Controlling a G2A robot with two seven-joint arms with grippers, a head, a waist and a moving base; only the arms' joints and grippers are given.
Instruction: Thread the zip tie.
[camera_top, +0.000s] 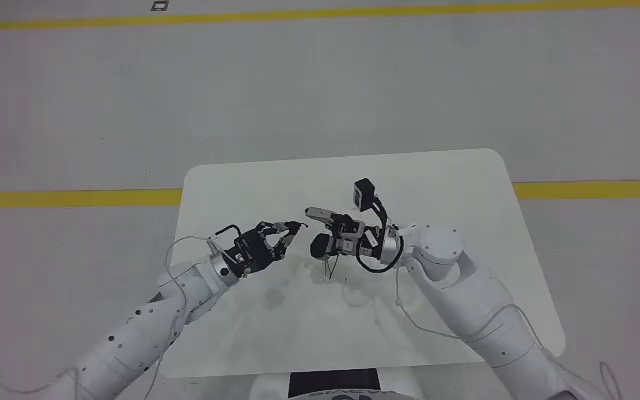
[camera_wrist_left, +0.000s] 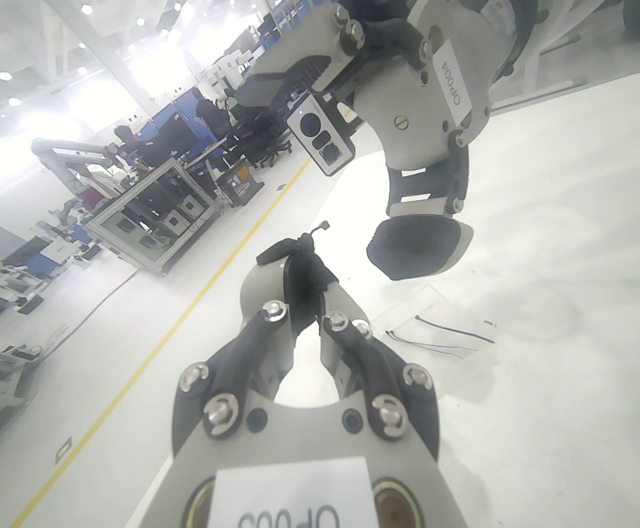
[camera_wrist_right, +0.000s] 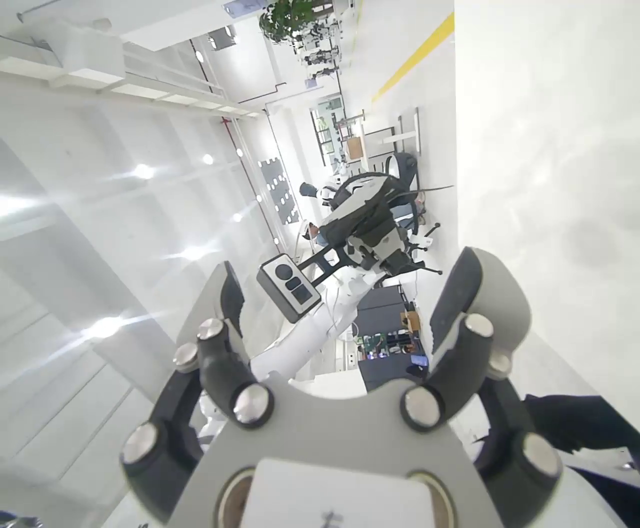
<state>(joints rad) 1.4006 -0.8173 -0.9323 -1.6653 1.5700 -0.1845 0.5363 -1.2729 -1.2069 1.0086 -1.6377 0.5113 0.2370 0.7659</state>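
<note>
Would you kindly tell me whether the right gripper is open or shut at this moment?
Open. In the right wrist view the right gripper has its two fingers spread wide apart, with nothing held between them.

White table (camera_top: 450, 190), yellow floor line (camera_top: 80, 198)

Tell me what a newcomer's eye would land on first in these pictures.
The left gripper, shut on a black zip tie, faces the wide-open right gripper close above the middle of the white table. A few spare zip ties lie flat on the table nearby.
</note>
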